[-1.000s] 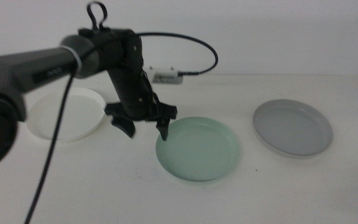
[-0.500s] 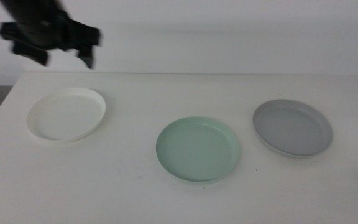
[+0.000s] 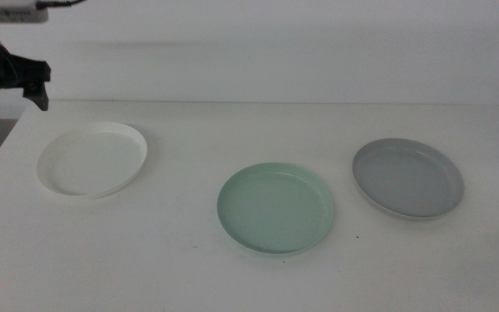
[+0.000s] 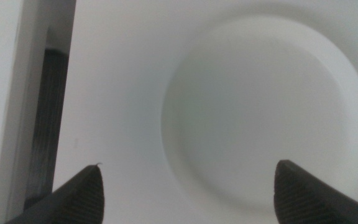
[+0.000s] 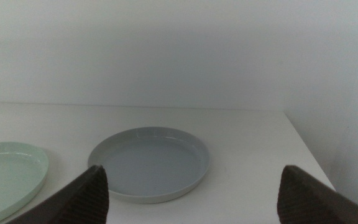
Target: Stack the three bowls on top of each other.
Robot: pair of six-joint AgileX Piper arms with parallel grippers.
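The left gripper (image 3: 11, 87) hung at the upper left, jaws spread, empty. Below it lay the white bowl (image 3: 92, 159), the mint green bowl (image 3: 275, 208) at centre, the grey bowl (image 3: 408, 178) right, all apart, unstacked. The right gripper (image 5: 191, 190), jaws spread, faced the grey bowl.

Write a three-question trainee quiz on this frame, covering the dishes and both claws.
1. True or false: the white dish, mint green dish and grey dish lie apart, unstacked.
2. Which dish does the left claw look down on: A white, B green, C grey?
3. Fill in: the right claw faces the ___ dish, jaws open.
Key: 1 true; 2 A; 3 grey.
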